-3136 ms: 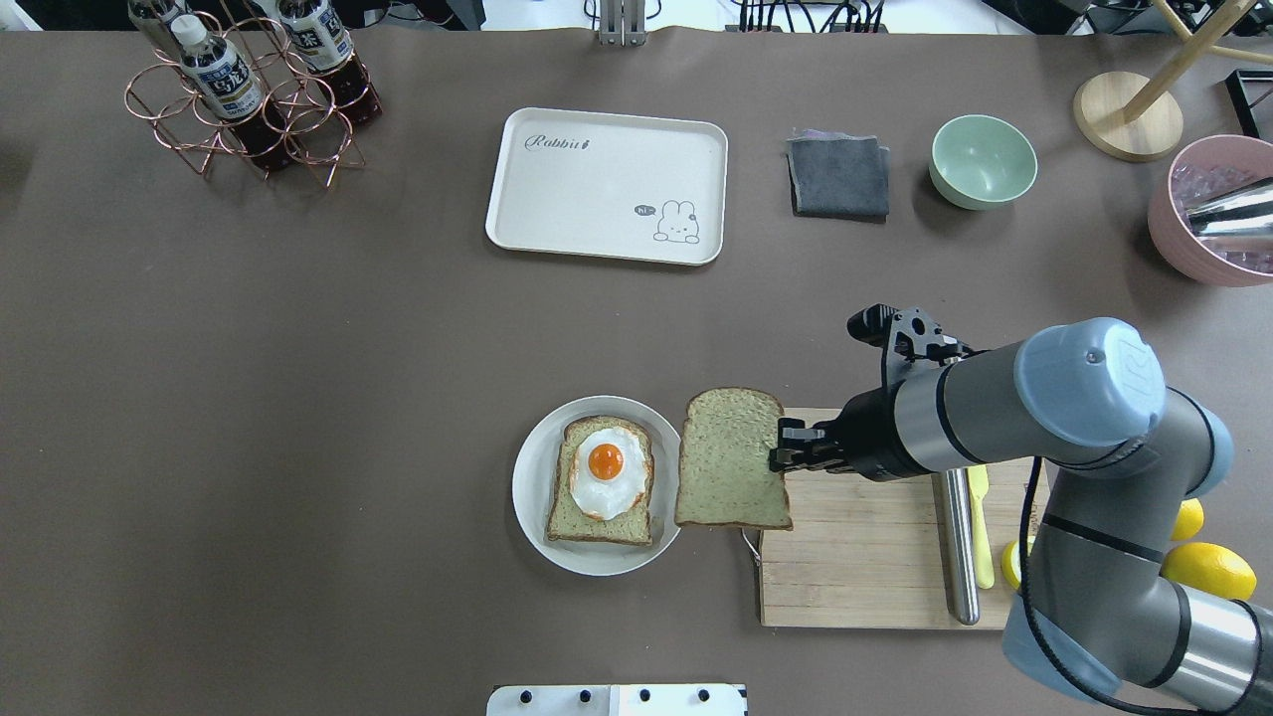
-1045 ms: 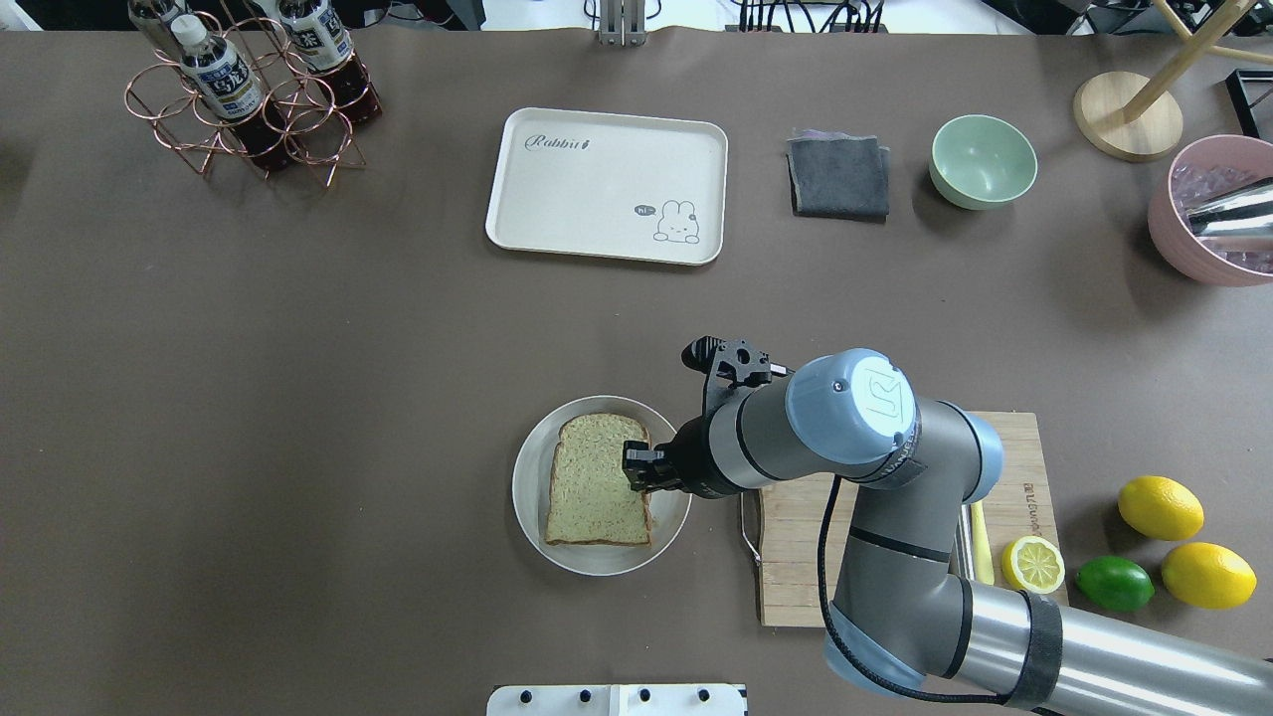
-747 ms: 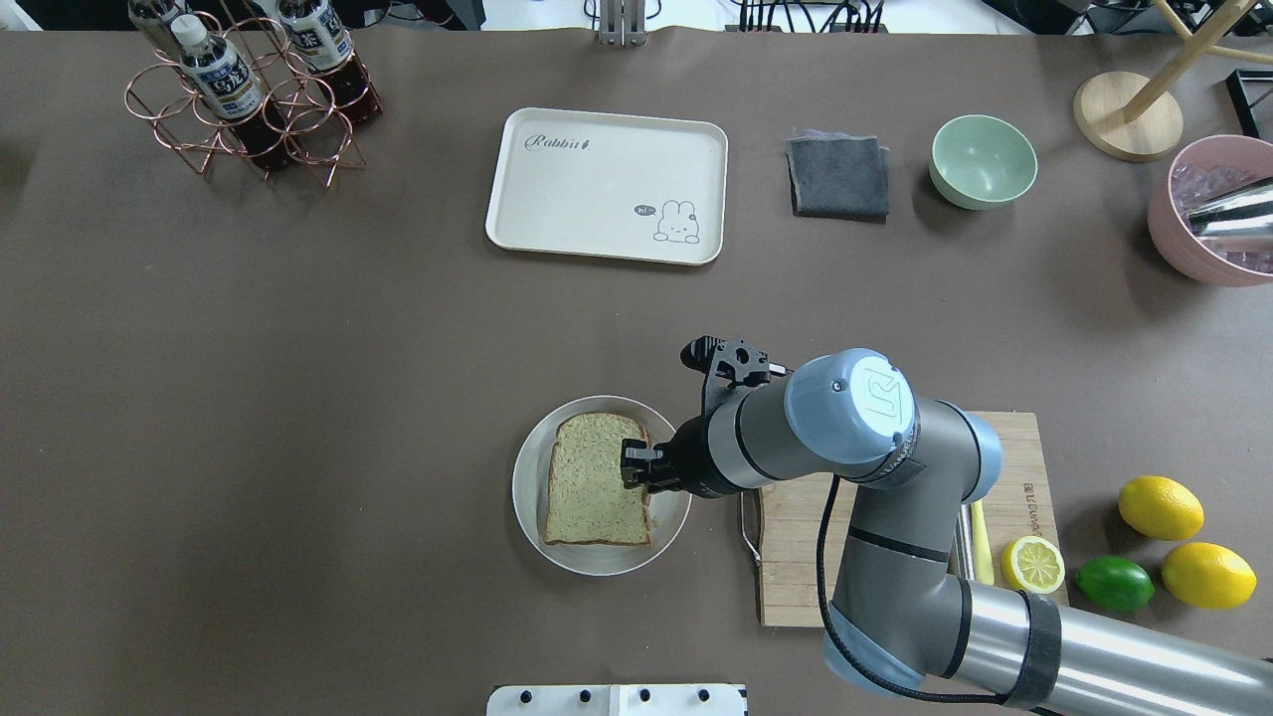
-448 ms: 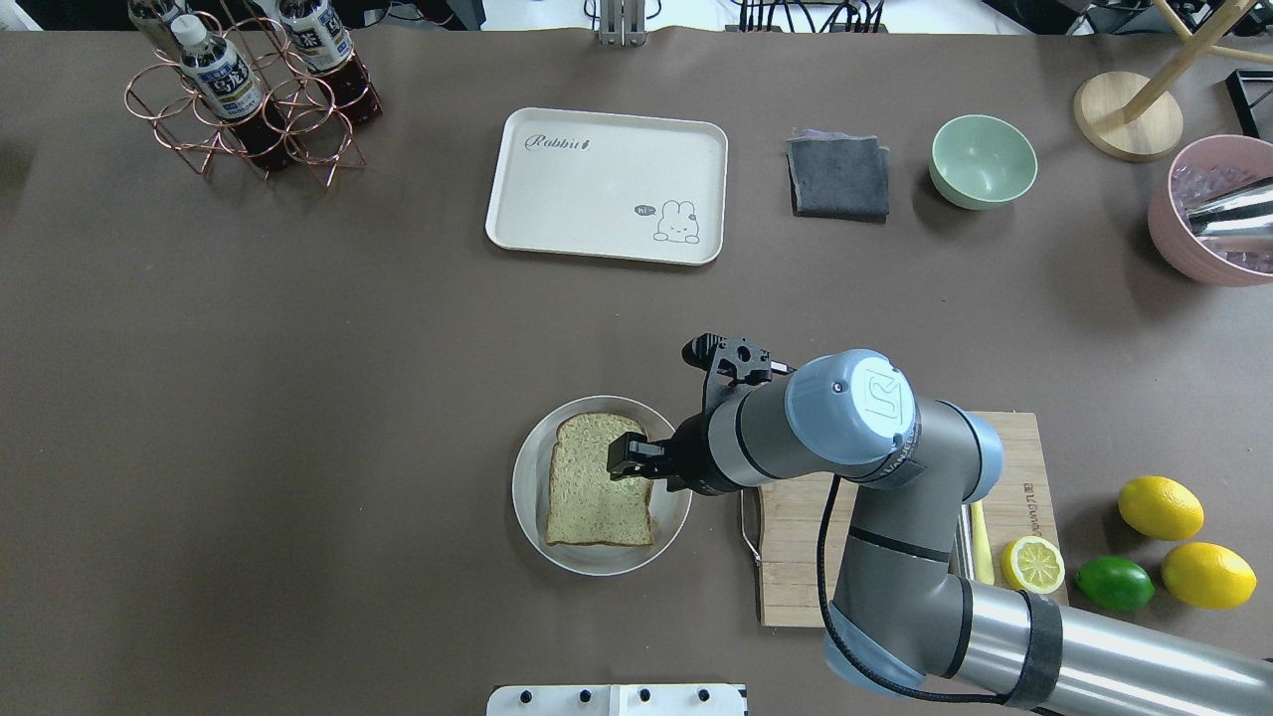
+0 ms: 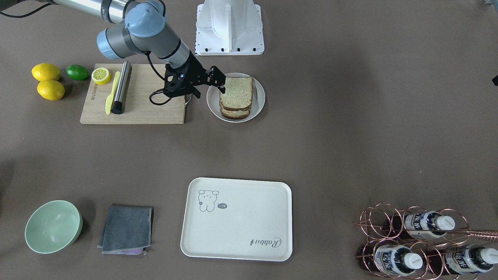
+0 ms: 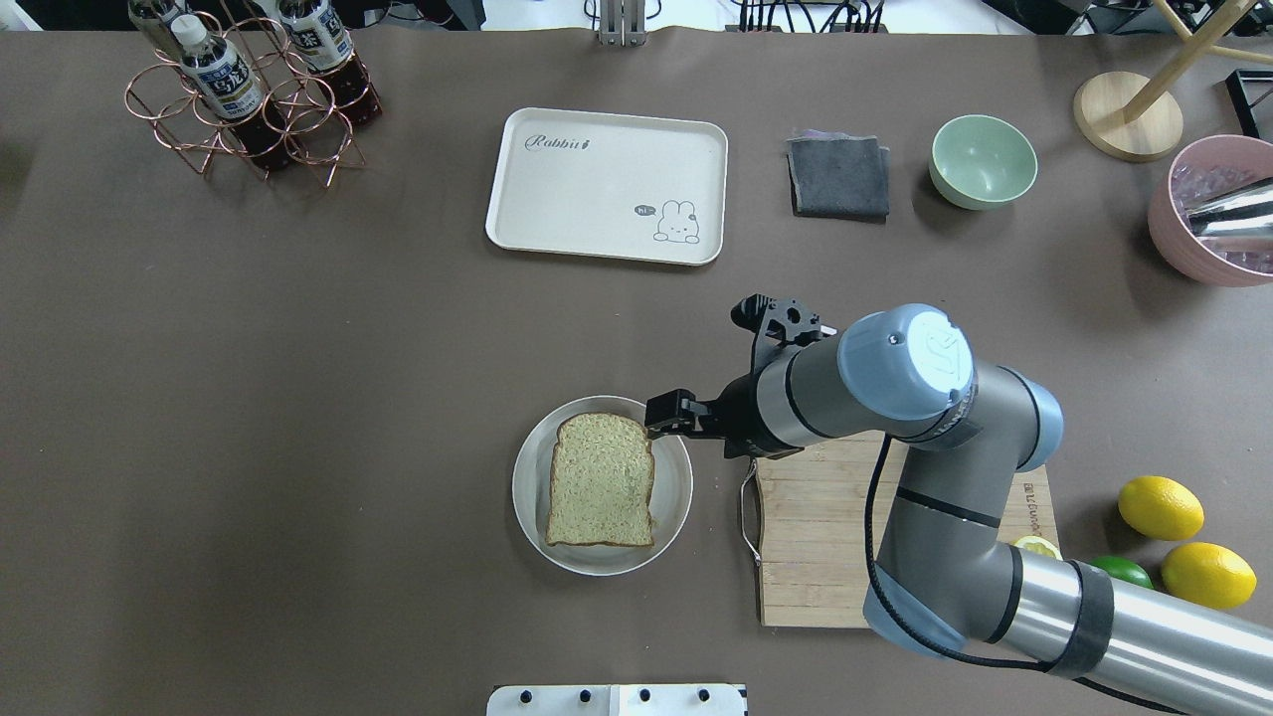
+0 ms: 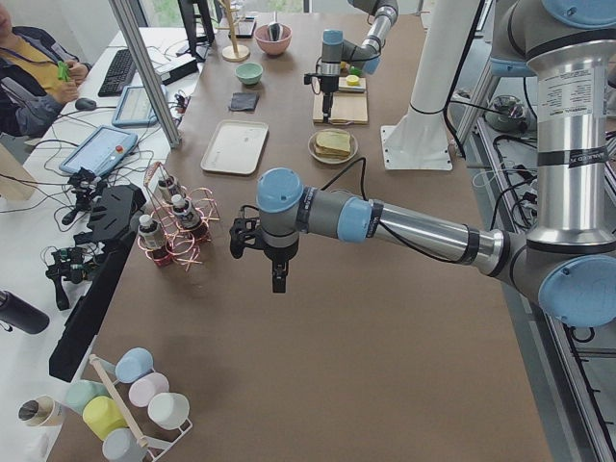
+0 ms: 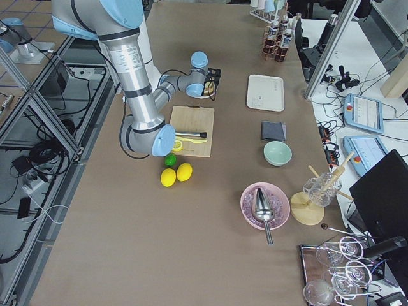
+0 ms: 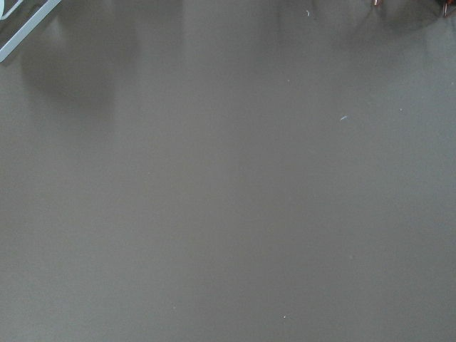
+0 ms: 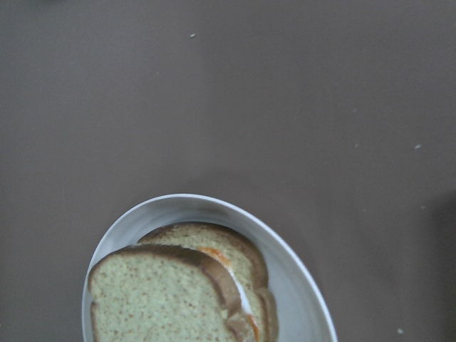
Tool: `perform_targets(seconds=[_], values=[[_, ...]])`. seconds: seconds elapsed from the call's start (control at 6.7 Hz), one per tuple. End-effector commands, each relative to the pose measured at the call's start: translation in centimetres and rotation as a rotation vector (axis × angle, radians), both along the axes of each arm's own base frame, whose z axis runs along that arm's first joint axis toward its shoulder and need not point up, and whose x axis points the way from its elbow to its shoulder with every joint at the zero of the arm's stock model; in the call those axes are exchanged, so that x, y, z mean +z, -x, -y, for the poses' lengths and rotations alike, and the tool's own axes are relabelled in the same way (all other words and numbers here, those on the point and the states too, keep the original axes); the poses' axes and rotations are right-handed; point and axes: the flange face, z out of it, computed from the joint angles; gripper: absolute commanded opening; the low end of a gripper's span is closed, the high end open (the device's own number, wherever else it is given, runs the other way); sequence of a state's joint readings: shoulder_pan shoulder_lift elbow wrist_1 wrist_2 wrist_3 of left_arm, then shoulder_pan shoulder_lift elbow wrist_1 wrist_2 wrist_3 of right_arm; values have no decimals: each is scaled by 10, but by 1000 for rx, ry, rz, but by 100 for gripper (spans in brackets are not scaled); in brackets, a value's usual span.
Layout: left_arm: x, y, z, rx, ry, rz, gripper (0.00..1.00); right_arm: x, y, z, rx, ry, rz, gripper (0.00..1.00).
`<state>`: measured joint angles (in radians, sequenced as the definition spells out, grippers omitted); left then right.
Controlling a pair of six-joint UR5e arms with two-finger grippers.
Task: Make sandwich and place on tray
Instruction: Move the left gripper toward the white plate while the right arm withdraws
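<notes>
The sandwich lies on a round white plate: two brown-crusted bread slices stacked, with a sliver of white and orange egg showing between them in the right wrist view. My right gripper is open and empty, raised just off the plate's far right rim; in the front view it hovers beside the sandwich. The cream tray lies bare at the far middle of the table. My left gripper shows only in the exterior left view, over bare table; it is empty, but I cannot tell whether it is open or closed.
A wooden cutting board with a steel rod and a yellow knife lies right of the plate, under my right arm. Lemons and a lime lie further right. A grey cloth, a green bowl and a bottle rack stand along the far side.
My right gripper carried the top bread slice over the egg and bottom slice, set it down, opened, and has now drawn back up and to the right of the plate.
</notes>
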<state>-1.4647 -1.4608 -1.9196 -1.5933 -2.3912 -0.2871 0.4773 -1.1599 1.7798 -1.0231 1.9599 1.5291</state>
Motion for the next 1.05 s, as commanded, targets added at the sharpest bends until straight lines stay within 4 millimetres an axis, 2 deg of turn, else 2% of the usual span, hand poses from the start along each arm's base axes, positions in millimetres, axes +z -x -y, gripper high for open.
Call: perform_targets(seconds=[0.0,0.3,0.45,0.6,0.75,0.9], values=[[-23,-72,-3,11,-39,-82,98,15,-52,28,-5,26,-36,100],[-53,-156,-18,46,-10,-178,97,55,-108,42,-48,-26,-70,100],[-75,-197,-24,49,35,-233,97,73,-128,50,-59,-26,-84,100],[-100,-252,-33,86,78,-259,97,100,-153,57,-75,-54,-113,100],[-142,-311,-42,60,113,-280,96,130,-194,66,-93,-84,-134,100],[-166,-361,-59,64,118,-284,96,156,-231,74,-107,-112,-146,100]])
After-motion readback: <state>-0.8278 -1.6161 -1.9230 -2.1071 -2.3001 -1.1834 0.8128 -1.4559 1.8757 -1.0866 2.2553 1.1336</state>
